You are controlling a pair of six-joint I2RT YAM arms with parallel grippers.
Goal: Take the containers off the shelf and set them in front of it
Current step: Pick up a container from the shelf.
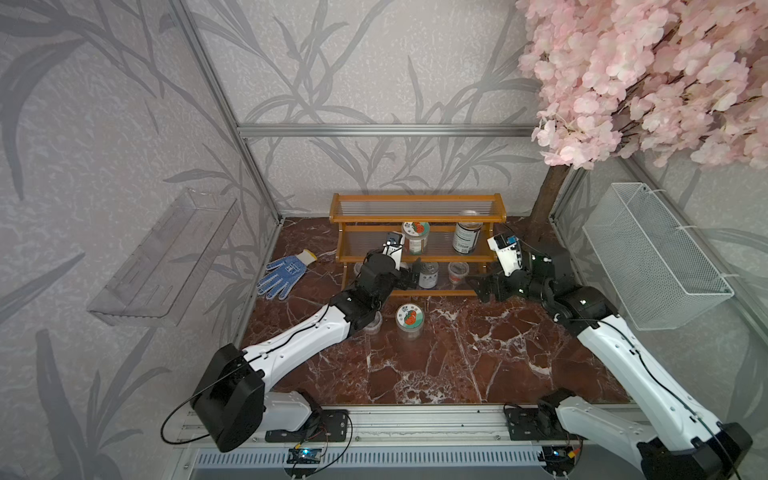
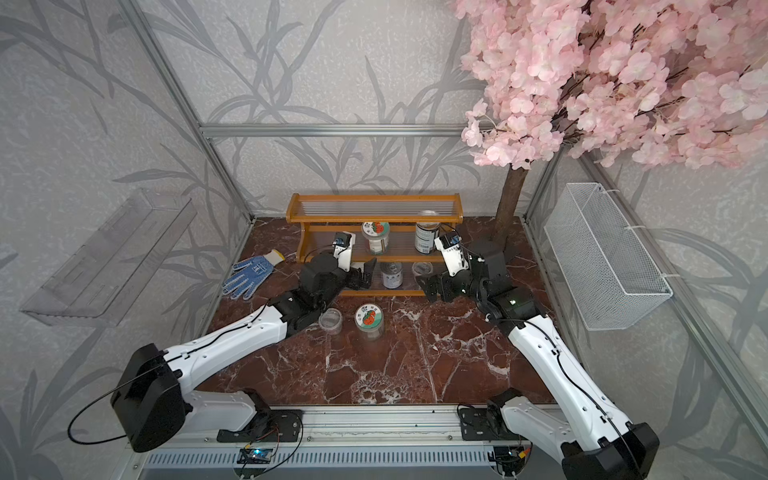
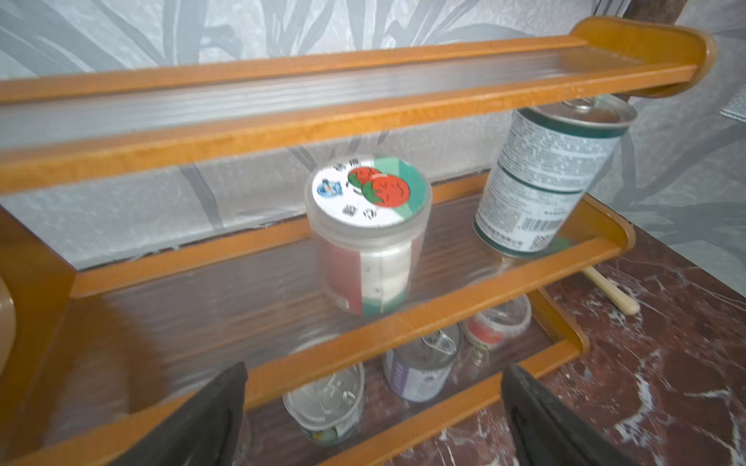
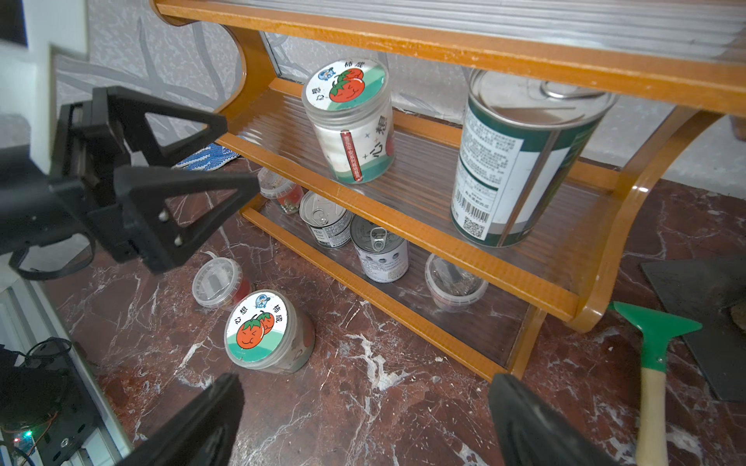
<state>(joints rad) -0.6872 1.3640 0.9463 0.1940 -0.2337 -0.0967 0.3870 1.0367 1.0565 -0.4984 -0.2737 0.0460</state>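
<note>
Mid-frame in both top views, the shelf carries six upright containers: one shelf jar, one tall tin mid-tier; two short tins, two cups lowest. One floor jar, one floor cup stand upright lower in frame. Left gripper and right gripper gape empty.

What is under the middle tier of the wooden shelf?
Two pull-tab tins stand side by side, with one clear cup at one end and another cup at the other. The middle tier covers whatever is behind them.
</note>
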